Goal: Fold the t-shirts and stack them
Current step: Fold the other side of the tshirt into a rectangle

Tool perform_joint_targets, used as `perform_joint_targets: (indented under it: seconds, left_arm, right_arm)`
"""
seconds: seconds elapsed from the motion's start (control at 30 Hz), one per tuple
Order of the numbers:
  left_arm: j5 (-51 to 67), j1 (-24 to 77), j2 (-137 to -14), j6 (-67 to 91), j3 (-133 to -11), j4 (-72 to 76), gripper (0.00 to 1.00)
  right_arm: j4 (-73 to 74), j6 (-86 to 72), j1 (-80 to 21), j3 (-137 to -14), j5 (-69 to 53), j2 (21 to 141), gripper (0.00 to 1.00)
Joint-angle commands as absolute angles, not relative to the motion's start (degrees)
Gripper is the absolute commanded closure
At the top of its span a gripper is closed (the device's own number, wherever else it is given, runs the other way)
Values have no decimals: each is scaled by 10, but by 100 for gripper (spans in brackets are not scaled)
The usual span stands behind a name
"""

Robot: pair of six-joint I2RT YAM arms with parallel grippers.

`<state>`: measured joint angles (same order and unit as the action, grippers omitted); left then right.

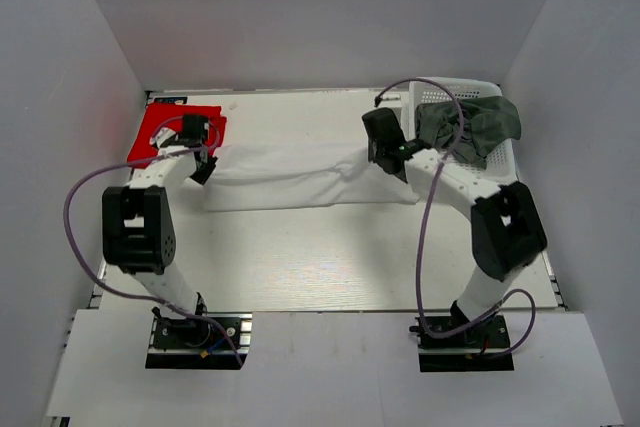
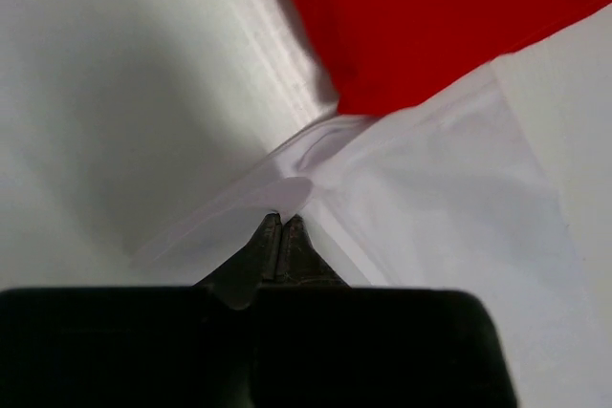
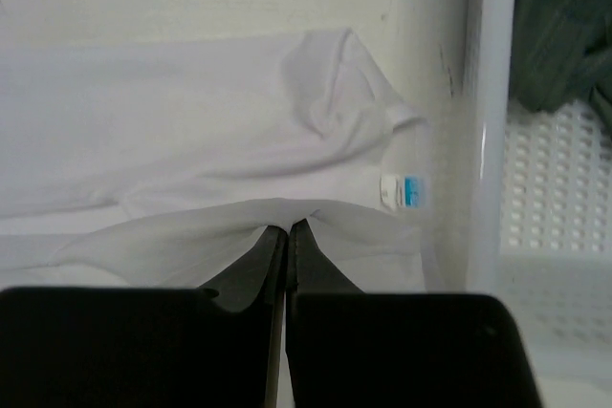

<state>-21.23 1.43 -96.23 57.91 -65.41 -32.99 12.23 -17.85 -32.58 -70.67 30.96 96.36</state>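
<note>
A white t-shirt lies stretched in a long band across the far half of the table. At its left end my left gripper is shut on a pinch of the white cloth, tips together. At the right end my right gripper is shut on a raised fold of the cloth; the collar with its blue label lies just beyond. A bright red t-shirt lies flat at the far left, its edge against the white one. A dark grey-green t-shirt sits bunched in the basket.
A white plastic lattice basket stands at the far right, its wall close beside my right gripper. White walls enclose the table on three sides. Purple cables loop over both arms.
</note>
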Motion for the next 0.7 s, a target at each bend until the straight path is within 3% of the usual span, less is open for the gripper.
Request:
perform_joint_targets:
  seconds: [0.0, 0.03, 0.07, 0.1, 0.17, 0.2, 0.23, 0.33, 0.43, 0.67]
  left_arm:
    - [-232, 6, -1003, 590, -735, -334, 96]
    - [-232, 6, -1038, 581, -755, -357, 87]
    - [-232, 6, -1055, 575, -800, -372, 56]
    - [-237, 6, -1070, 575, -822, -386, 40]
    - [-237, 6, -1103, 558, -867, -413, 19]
    - [-237, 6, -1103, 558, -875, -418, 16]
    - [-237, 6, -1103, 547, -887, -418, 14]
    - [-251, 6, -1082, 537, -878, -413, 7]
    - [-241, 19, -1038, 516, -845, -381, 0]
    - [-86, 32, -1014, 433, -793, -244, 0]
  right_arm:
    - [105, -143, -302, -799, 273, 1050, 100]
    - [120, -142, -291, -820, 261, 1069, 100]
    - [140, -143, -284, -840, 260, 1087, 100]
    - [161, -148, -280, -882, 262, 1141, 99]
    - [218, -163, -275, -979, 271, 1177, 69]
    - [233, -171, -272, -1003, 269, 1220, 43]
    - [244, -171, -270, -1044, 267, 1233, 10]
    - [261, -177, -271, -1075, 236, 1239, 10]
    - [213, -179, -268, -1003, 216, 1185, 10]
    - [149, -185, -271, -857, 150, 1108, 10]
